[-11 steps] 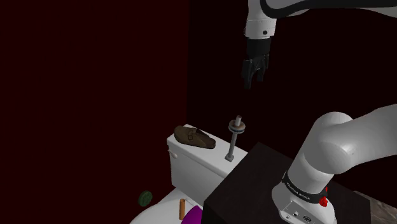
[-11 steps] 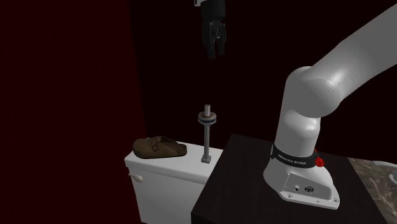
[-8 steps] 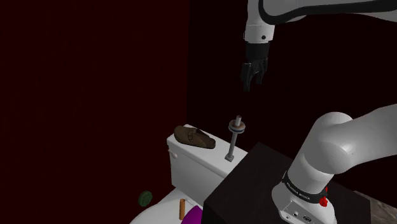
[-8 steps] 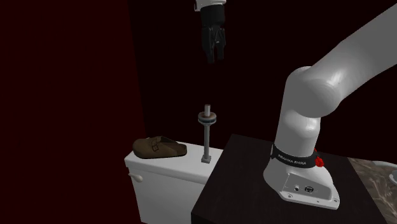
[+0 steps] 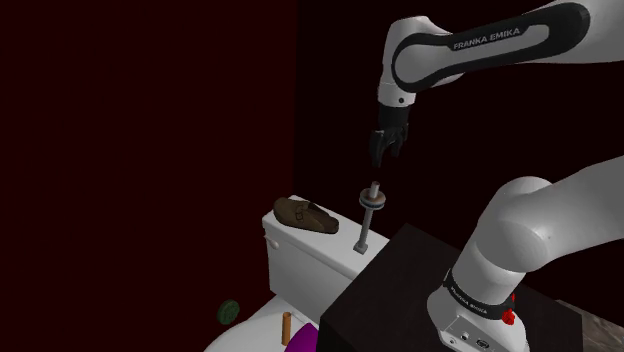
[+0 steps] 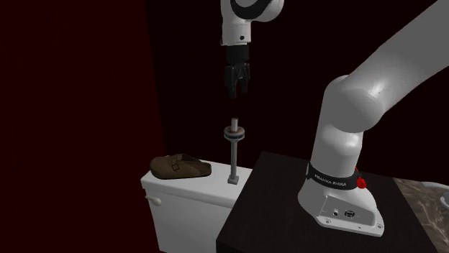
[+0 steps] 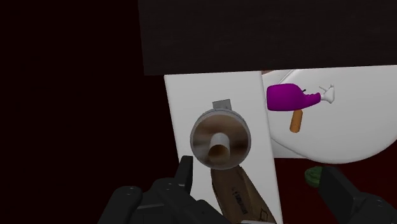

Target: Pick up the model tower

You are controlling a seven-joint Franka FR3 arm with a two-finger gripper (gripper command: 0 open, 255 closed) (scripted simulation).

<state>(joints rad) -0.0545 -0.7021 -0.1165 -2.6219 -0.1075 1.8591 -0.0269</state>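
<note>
Jaws hung spread above the model tower [image 6: 234, 147] at mid-frame, so a straight, centred drop around its shaft looked wisest.

Bathroom: white toilet tank [image 5: 297, 266], bowl [image 7: 343, 133] beside it, dark red walls [image 5: 140, 150].

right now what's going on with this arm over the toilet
The white arm hangs its open black tool straight above the model tower, a thin post with a disc near the top. The tower stands upright on the white toilet tank beside a brown shoe. The tool is not touching the tower, so nothing is held yet.
</note>
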